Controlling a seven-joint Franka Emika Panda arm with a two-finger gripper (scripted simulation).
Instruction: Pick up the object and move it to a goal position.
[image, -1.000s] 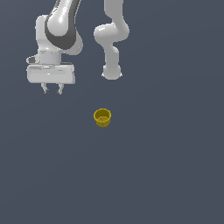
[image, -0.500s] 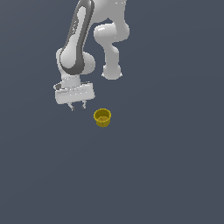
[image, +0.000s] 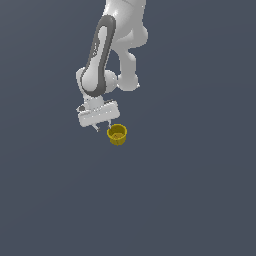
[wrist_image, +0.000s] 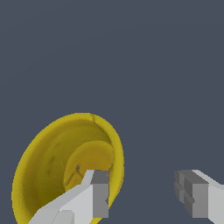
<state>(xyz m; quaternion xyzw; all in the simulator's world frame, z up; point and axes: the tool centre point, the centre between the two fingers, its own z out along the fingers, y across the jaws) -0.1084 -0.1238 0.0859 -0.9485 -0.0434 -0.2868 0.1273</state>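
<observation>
You are looking at a small yellow round cup with a thick rim (image: 117, 134), standing upright on the flat dark grey desk (image: 190, 190), mouth facing up, close to the middle of the exterior view. The white claw (image: 103, 127) of the white and grey jointed arm (image: 100, 60) is hanging low over the desk, just beside the cup on the exterior view's left, its body tilted a little.

In the wrist view the claw (wrist_image: 144, 192) is standing wide apart and gripping nothing. One grey-tipped finger (wrist_image: 98, 194) is showing in front of the cup's open mouth (wrist_image: 72, 168); the other finger (wrist_image: 194, 192) is sitting over bare desk, well clear of the cup. So the cup is lying off-centre, toward one finger rather than between the two. You cannot tell from either view whether that finger is touching the rim.

The cup's inner wall and round bottom are showing plainly in the wrist view.
</observation>
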